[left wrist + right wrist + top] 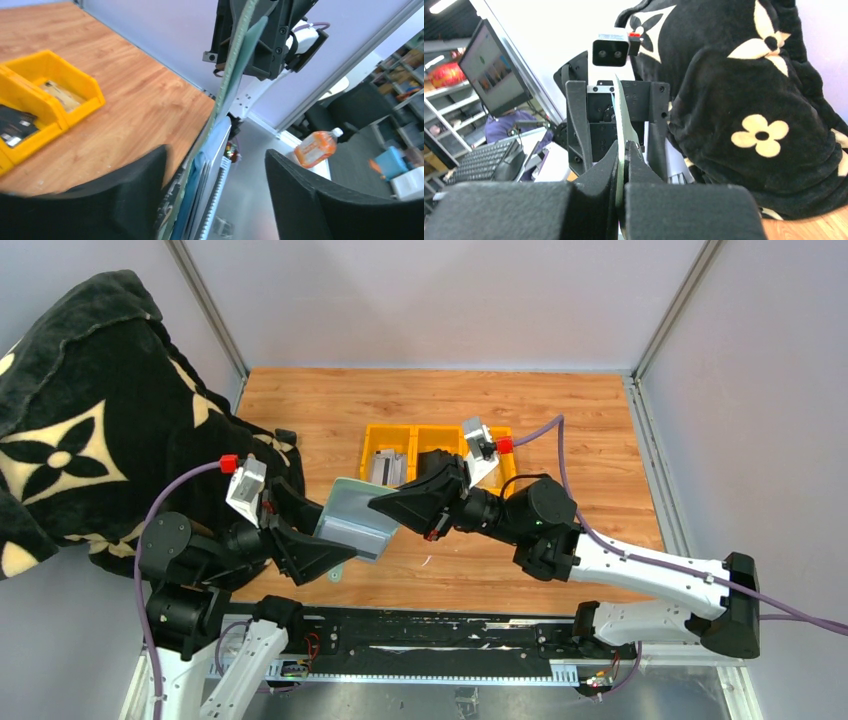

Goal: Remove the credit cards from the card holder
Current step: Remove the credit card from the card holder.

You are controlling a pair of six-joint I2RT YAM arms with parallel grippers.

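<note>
The sage-green card holder hangs in the air above the table's near part, between my two arms. My right gripper is shut on its right edge; the right wrist view shows the thin green edge pinched between the pads. My left gripper is open around the holder's other end, and the holder runs edge-on close to the left finger. Thin pale layers show inside its fold; I cannot tell whether they are cards. One dark-striped card and one tan card lie in the tray.
The yellow three-compartment tray stands behind the arms at mid-table, with a grey card in its left compartment. A black flower-patterned blanket is heaped along the left wall. Enclosure walls rise on three sides.
</note>
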